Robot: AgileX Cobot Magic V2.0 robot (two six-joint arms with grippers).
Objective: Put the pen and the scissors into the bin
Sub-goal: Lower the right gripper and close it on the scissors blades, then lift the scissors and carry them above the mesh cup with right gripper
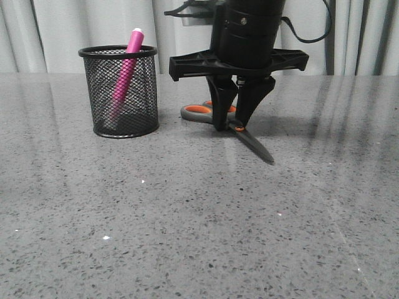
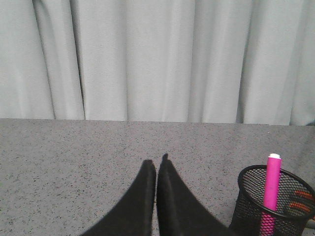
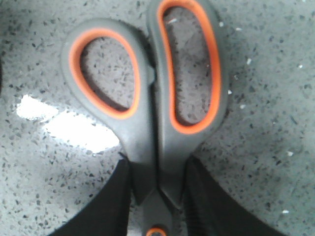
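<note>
Fingers of the right gripper reach straight down to the table and press in on both sides of the scissors, just behind the orange pivot dot. In the right wrist view the two black fingers touch the grey handle shanks of the scissors from either side, so the gripper is clamped on them. The scissors lie flat on the speckled grey table, blades closed, the orange-lined loops pointing away toward the curtain and the dark blade tip pointing toward the front camera and a little to the right. One loop shows to the left of the fingers in the front view.

The bin stands upright on the table to the left of the scissors, near but apart from them. The pen is already inside it, leaning, its pale tip poking above the rim.

The left gripper shows only in its own wrist view: its two black fingers lie pressed together with nothing between them, above bare table. The bin sits close beside it in that view, with the pen standing in it, and orange patches of the scissors handles visible through the mesh. Pale pleated curtain hangs behind the table's far edge
</note>
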